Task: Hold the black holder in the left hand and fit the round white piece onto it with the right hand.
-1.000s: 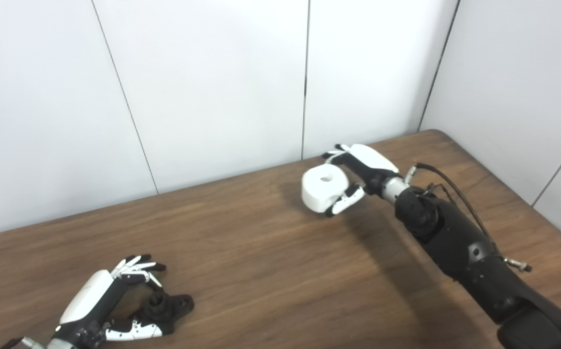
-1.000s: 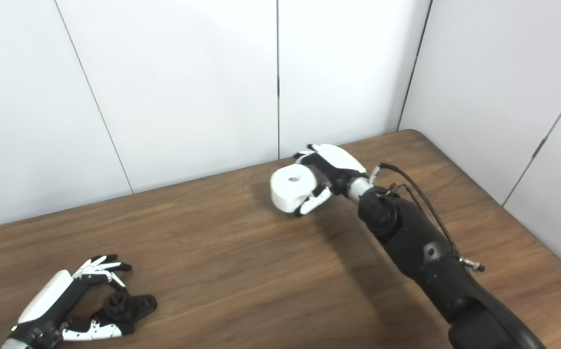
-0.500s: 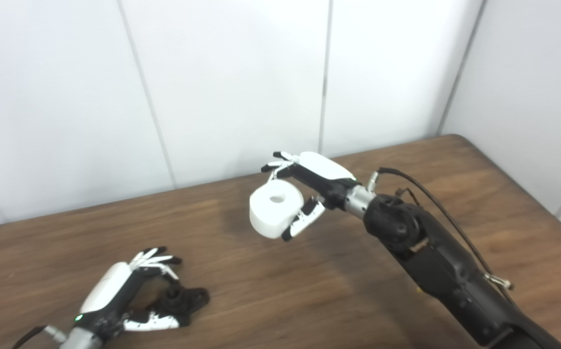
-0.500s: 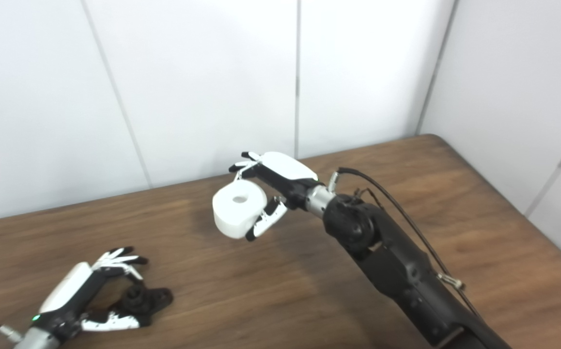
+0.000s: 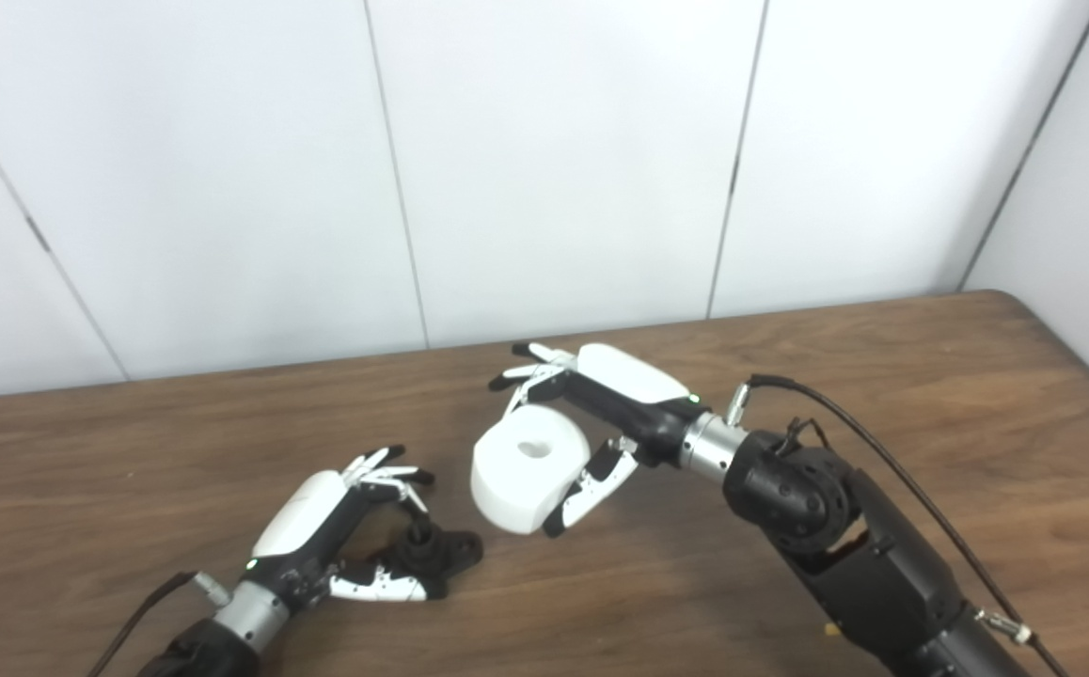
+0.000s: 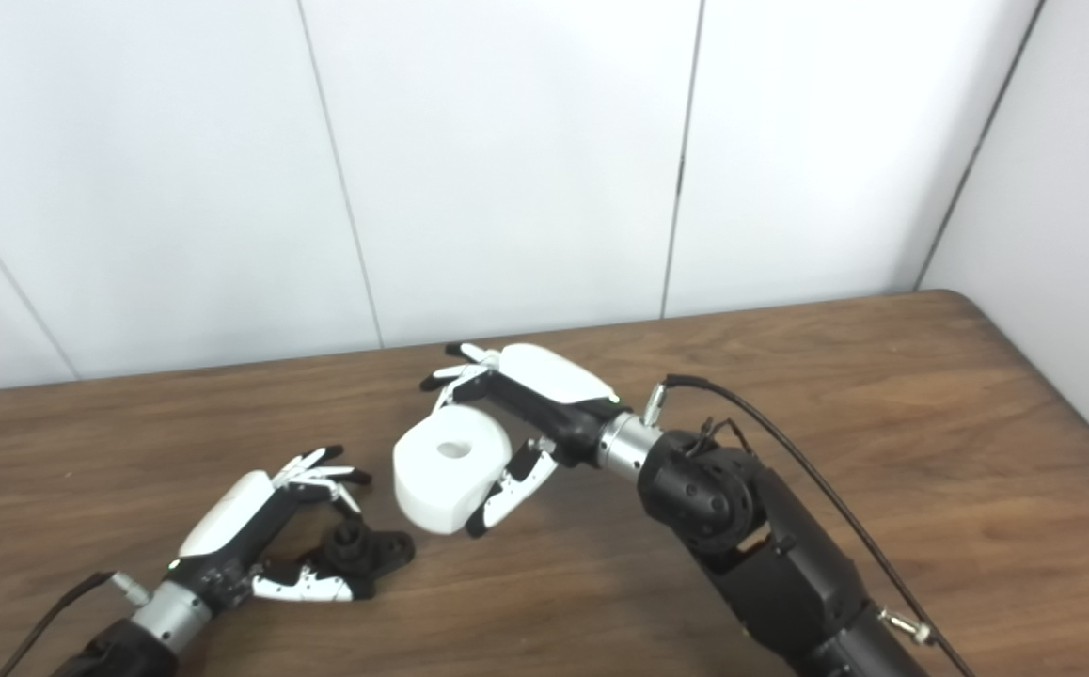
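left eye view: the right hand (image 5: 601,414) holds the round white piece (image 5: 528,467) up in the air, hole on top. it is near the black holder (image 5: 432,555), a bit above and to the right.

right eye view: the left hand (image 6: 262,536) curls around the black holder on the table (image 6: 883,395). to do well, line the hole up over the peg, go down slow, and keep the holder steady.
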Tool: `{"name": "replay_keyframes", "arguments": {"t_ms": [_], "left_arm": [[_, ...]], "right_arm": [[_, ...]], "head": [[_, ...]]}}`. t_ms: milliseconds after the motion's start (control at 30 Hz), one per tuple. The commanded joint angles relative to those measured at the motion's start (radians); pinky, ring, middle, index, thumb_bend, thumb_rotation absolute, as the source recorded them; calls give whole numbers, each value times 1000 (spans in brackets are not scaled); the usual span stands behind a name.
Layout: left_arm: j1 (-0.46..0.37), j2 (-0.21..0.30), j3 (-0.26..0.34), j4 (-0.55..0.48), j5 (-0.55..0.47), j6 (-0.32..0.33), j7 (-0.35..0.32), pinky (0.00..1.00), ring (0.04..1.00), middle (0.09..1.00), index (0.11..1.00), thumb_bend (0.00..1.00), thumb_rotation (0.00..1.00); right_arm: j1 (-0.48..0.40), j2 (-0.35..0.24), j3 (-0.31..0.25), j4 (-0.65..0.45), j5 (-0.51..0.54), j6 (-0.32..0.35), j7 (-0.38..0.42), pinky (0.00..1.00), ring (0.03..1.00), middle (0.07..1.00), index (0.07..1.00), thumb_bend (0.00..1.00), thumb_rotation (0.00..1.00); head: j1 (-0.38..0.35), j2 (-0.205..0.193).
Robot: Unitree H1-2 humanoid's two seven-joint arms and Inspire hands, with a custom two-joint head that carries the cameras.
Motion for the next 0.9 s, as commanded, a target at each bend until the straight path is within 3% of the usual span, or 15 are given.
{"name": "replay_keyframes", "arguments": {"t_ms": [0,167,333,633,867], "left_arm": [[-2,-8,-19,-6,45,36,-6,1000,987,821,481,523,50],[3,-25,-21,-17,65,57,21,1000,996,822,482,523,50],[10,-38,-25,-30,68,80,29,1000,999,822,481,523,50],[17,-44,-43,-42,75,96,32,1000,998,821,481,523,51],[16,-52,-57,-51,80,113,33,1000,999,821,481,524,51]], "right_arm": [[-4,23,-21,-56,-32,16,-50,1000,1000,837,482,519,146],[52,63,-39,-115,-111,86,-76,1000,1000,819,482,519,143],[101,81,-46,-141,-154,104,-95,1000,1000,816,483,518,140],[77,64,-39,-116,-206,37,-146,1000,998,808,481,519,140],[17,44,-35,-113,-214,31,-108,1000,992,793,480,521,138]], "head": [[2,0],[20,9],[44,24],[67,33],[91,42]]}}
